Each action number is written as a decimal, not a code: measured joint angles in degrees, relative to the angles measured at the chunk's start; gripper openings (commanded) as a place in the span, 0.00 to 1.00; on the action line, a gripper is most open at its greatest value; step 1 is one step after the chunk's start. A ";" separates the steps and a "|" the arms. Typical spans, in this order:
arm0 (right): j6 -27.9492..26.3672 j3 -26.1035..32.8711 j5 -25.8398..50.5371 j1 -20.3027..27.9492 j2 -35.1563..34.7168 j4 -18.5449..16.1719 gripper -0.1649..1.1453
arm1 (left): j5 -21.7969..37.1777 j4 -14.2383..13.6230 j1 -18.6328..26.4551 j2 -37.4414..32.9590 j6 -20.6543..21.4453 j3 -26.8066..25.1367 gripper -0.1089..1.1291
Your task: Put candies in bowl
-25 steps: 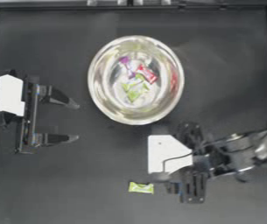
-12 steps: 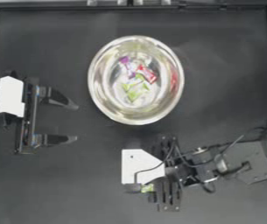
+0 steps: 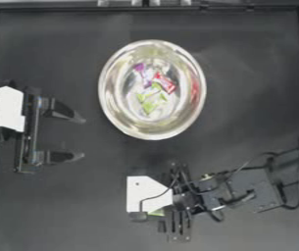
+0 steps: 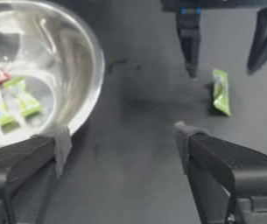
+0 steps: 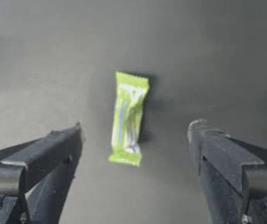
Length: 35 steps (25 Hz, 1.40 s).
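The shiny silver bowl [image 3: 189, 105] sits mid-table, also shown in the left wrist view [image 4: 90, 57]. Inside it lie a purple candy [image 3: 139, 68], a red candy [image 3: 164, 82] and green candies [image 3: 150, 103] [image 4: 21, 97]. One lime-green candy [image 5: 128, 119] lies flat on the table near the front edge, mostly hidden in the top view [image 3: 157, 213] and seen from afar in the left wrist view [image 4: 220, 92]. My right gripper [image 5: 135, 133] [image 3: 168, 212] hangs open above this candy, one finger on each side, not touching it. My left gripper [image 3: 80, 137] [image 4: 121, 135] is parked open at the left, empty.
Dark table with a raised rim [image 3: 145, 7] along the far edge. The right arm's body and cables [image 3: 256, 188] stretch to the right edge at the front. The bowl stands between the two arms.
My right arm has swung left along the table's front and now sits over the lone green candy. The left arm has drawn back slightly to the left; the bowl and candies in it have not moved.
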<state>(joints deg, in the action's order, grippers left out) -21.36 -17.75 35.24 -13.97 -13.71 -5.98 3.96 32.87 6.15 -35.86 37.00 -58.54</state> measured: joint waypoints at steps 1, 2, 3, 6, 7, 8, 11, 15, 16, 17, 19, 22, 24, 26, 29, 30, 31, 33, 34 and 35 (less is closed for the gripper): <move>0.00 0.18 0.00 0.00 -0.35 0.00 0.89 | -0.09 0.00 0.00 -0.35 0.00 -0.18 0.90; 0.00 0.26 0.00 0.00 -0.70 0.00 0.89 | -0.18 0.00 0.00 -0.70 0.00 -0.44 0.90; 0.00 0.35 -0.09 0.00 -1.05 0.00 0.89 | -0.18 0.00 0.00 -0.97 0.00 -0.62 0.90; 0.00 0.35 0.00 0.00 -1.93 0.35 0.89 | -0.26 0.00 0.00 -1.49 0.00 -0.79 0.90; 0.00 0.35 0.00 0.00 -2.29 0.35 0.89 | -0.26 0.00 0.00 -1.58 0.00 -0.88 0.90; 0.00 0.35 -0.09 0.00 -2.46 0.44 0.89 | -0.26 0.00 0.00 -1.58 -0.09 -0.88 0.90; 0.00 0.70 0.00 0.00 -3.43 0.53 0.89 | -0.35 0.00 0.00 -1.49 0.00 -0.88 0.90; 0.00 1.58 0.26 0.09 -4.75 0.44 0.88 | -0.26 0.00 0.00 -1.58 -0.09 -0.88 0.90; 0.00 1.76 0.35 0.09 -5.01 0.44 0.88 | -0.26 0.00 0.00 -1.49 -0.09 -0.88 0.90; 0.00 1.93 0.44 0.18 -5.27 0.44 0.87 | -0.26 0.00 0.00 -1.49 0.00 -0.88 0.90; 0.00 2.29 0.70 0.18 -5.71 0.44 0.87 | -0.35 0.00 0.00 -1.58 0.00 -0.88 0.90; 0.00 2.72 1.23 0.26 -6.24 0.44 0.85 | -0.26 -0.09 0.00 -1.49 0.00 -0.88 0.90; 0.00 2.90 1.49 0.26 -6.42 0.53 0.79 | -0.35 -0.09 0.00 -1.49 0.00 -0.88 0.90; 0.09 3.16 2.02 0.26 -6.59 0.53 0.69 | -0.26 0.00 0.00 -1.58 -0.09 -0.88 0.90; -0.09 3.87 3.43 0.26 -6.94 0.53 0.48 | -0.35 0.00 0.00 -1.58 -0.09 -0.88 0.90; -0.09 4.22 4.04 0.18 -7.12 0.53 0.44 | -0.35 0.00 0.00 -1.58 0.00 -0.88 0.90; -0.09 4.66 4.66 0.09 -7.29 0.53 0.44 | -0.35 0.00 0.00 -1.49 0.00 -0.88 0.90; -0.09 5.01 5.27 0.00 -7.38 0.44 0.44 | -0.35 0.00 0.00 -1.58 0.00 -0.88 0.90; -0.09 5.19 5.36 0.00 -7.47 0.44 0.44 | -0.26 -0.09 0.00 -1.58 0.00 -0.88 0.90; -0.09 5.27 5.45 0.00 -7.47 0.44 0.44 | -0.35 0.00 0.00 -1.58 0.00 -0.88 0.90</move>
<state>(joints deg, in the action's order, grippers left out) -21.45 -12.48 40.69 -13.97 -21.18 -5.54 3.60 32.87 6.15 -37.44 37.00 -59.41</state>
